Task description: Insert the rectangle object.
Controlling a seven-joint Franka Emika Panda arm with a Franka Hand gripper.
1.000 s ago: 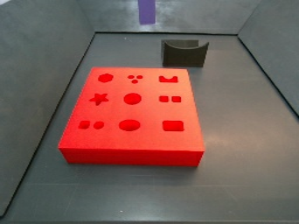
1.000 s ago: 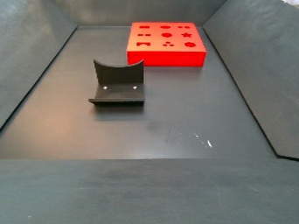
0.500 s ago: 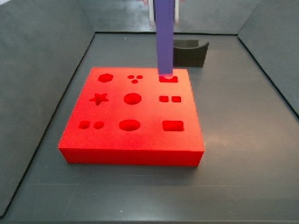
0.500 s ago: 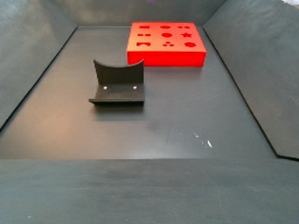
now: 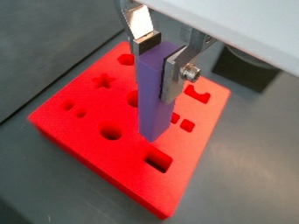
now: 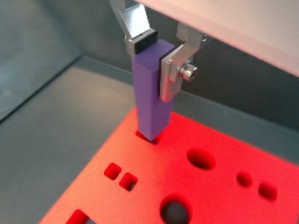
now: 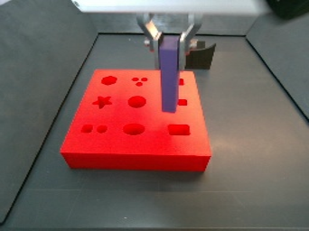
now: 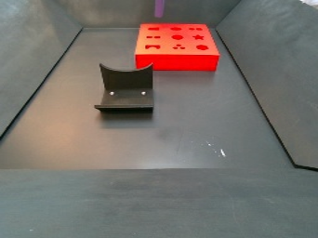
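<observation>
My gripper (image 7: 169,34) is shut on the rectangle object (image 7: 171,77), a slim purple-blue bar held upright by its top end. The bar hangs over the red block (image 7: 121,144), and its lower end is above the block's right half, among the shaped holes. Both wrist views show the silver fingers (image 5: 177,70) clamping the bar (image 5: 152,96) (image 6: 152,92) over the red block (image 5: 82,122) (image 6: 222,188). I cannot tell whether the bar's tip touches the block. A rectangular hole (image 7: 179,129) lies at the block's front right. In a side view the block (image 8: 177,58) shows with no gripper, only the bar's lower end above it.
The fixture (image 8: 125,89), dark grey and curved, stands on the dark floor apart from the red block. It also shows behind the bar in a side view (image 7: 201,56). Sloped grey walls (image 7: 36,117) enclose the floor on all sides.
The bar has come down from the top of the side view and moved forward over the red block. The gripper has come into that view.
</observation>
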